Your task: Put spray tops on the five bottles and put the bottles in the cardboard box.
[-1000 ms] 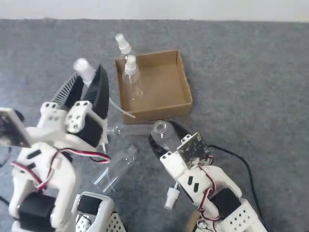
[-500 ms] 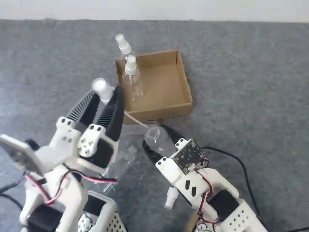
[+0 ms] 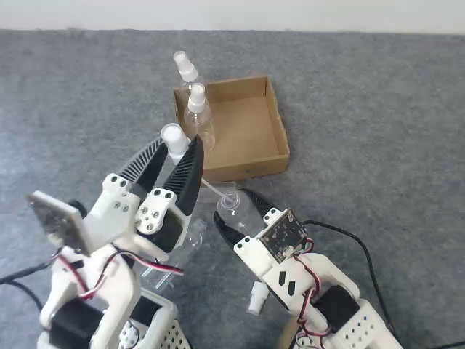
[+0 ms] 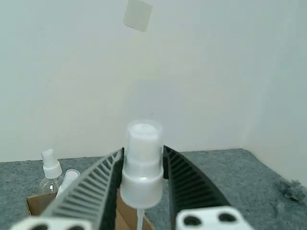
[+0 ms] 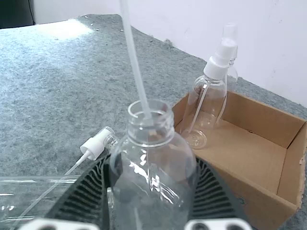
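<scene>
Two grippers are engaged on one assembly. Left gripper [image 3: 179, 142] is closed on a white spray top [image 4: 142, 163], its ribbed fingers pinching the collar and the nozzle cap standing clear above them. Right gripper [image 3: 231, 206] is clamped round the shoulder of a clear bottle [image 5: 152, 165], held mouth up over the carpeted tabletop [image 3: 378, 109], just in front of the near wall of the cardboard box [image 3: 280, 138].

Governing relation: the spray top lies above the bottle mouth and off toward the left arm's side. Its thin dip tube [image 5: 135, 72] therefore slants down to the neck rather than hanging plumb. In the right wrist view the tube's lower end sits at or just inside the open mouth; collar and neck are well apart. Judgement: the top must come over the bottle's axis and descend along it, or the tube may bow against the rim.

Materials: the bottle is thin, glossy, transparent plastic with a rounded shoulder, and is probably slippery and easily squeezed. The tube is translucent and looks flexible. The box is matt card, open-topped and low-walled. The carpet is grey and short-piled.

Elsewhere: one capped bottle [image 3: 199, 120] stands in the box by the wall nearest the left arm. A second capped bottle [image 3: 186, 70] stands at the far corner on that side; whether inside or outside cannot be determined. An uncapped bottle [image 3: 178, 251] lies on the carpet by the left arm, and a loose spray top [image 3: 256, 298] lies beside the right arm.
</scene>
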